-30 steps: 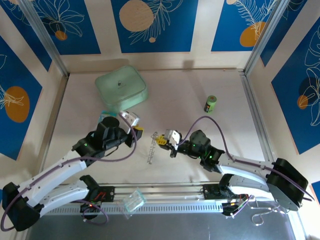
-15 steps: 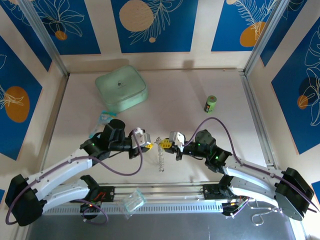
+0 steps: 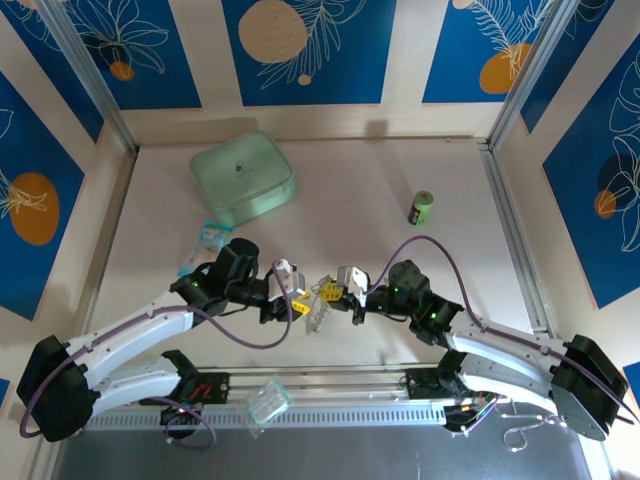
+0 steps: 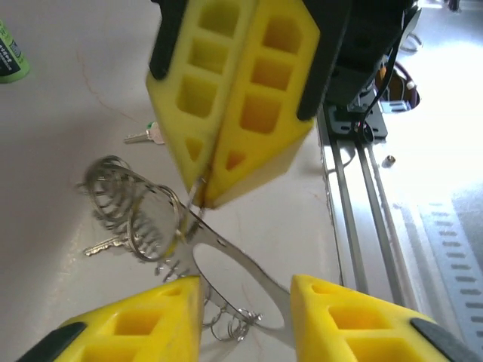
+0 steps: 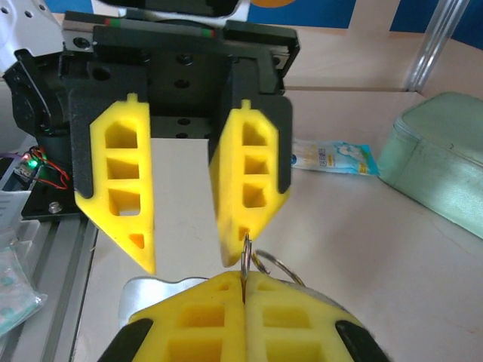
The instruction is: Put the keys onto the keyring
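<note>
I had the right hand [image 5: 243, 290] clamped on the keyring [image 4: 132, 217]; it hung at three o'clock from my left hand [image 4: 245, 294], whose fingers [image 4: 136, 332] stood apart.

Keyring [image 4: 130, 215] partly hidden behind left fingers [image 4: 136, 332]; green can [image 4: 9, 59] cut by edge.
</note>
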{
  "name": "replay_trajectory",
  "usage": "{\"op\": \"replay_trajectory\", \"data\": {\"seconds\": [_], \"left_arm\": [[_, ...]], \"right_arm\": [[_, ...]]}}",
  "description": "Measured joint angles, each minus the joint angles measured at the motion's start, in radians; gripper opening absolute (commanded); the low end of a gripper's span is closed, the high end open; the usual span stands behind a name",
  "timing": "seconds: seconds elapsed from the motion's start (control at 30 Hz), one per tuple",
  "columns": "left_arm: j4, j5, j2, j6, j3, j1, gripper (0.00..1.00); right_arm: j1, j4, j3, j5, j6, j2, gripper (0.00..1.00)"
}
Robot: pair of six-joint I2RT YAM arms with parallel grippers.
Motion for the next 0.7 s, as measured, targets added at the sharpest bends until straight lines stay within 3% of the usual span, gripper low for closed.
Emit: {"op": "replay_trajectory", "data": {"seconds": [0.3,0.7], "left_arm": [[0.074,0.018,0.0,-0.017,-0.002,0.0,0.44],[0.1,0.049,0.0,-0.031,-0.004,0.0,0.18]], "right_arm": [[0.016,-0.006,0.002,-0.001,0.0,-0.005,0.0],[0.026,-0.021,0.013,-0.008,-0.001,-0.005,0.0]]}}
